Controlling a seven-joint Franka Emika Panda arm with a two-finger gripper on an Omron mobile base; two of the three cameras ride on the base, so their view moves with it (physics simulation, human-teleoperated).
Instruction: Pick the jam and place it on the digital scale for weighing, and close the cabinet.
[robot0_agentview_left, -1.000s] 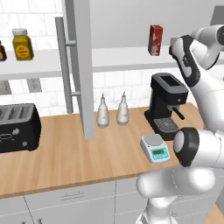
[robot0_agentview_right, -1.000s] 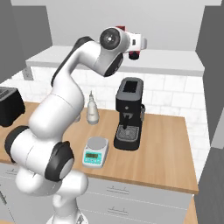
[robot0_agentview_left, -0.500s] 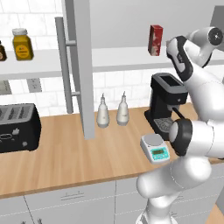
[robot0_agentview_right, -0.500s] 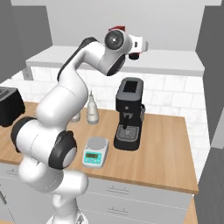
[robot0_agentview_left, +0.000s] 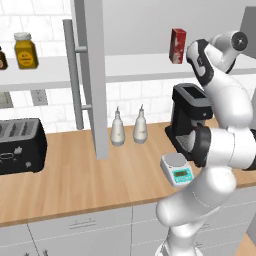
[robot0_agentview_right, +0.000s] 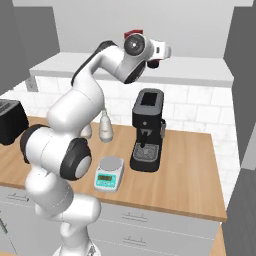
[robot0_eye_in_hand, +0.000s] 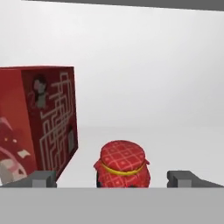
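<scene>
White shelf (robot0_eye_in_hand: 183, 140) inside the cabinet (robot0_agentview_left: 92, 75) carries the jam (robot0_eye_in_hand: 123, 168), just beside a tall red carton (robot0_eye_in_hand: 37, 122). Fingers (robot0_eye_in_hand: 43, 178) stand spread, seemingly either side of the jar. Closing off-centre could nudge the carton or tip the jam.

A toaster (robot0_agentview_left: 20, 146), two bottles (robot0_agentview_left: 129, 127) and a coffee machine (robot0_agentview_right: 147, 131) occupy the counter (robot0_agentview_left: 75, 185).

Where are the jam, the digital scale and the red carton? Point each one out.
jam (robot0_eye_in_hand: 122, 162): hand view, its red checked lid cover.
digital scale (robot0_agentview_left: 175, 160): left base view, its round plate.
red carton (robot0_agentview_left: 177, 46): left base view, its front face.
</scene>
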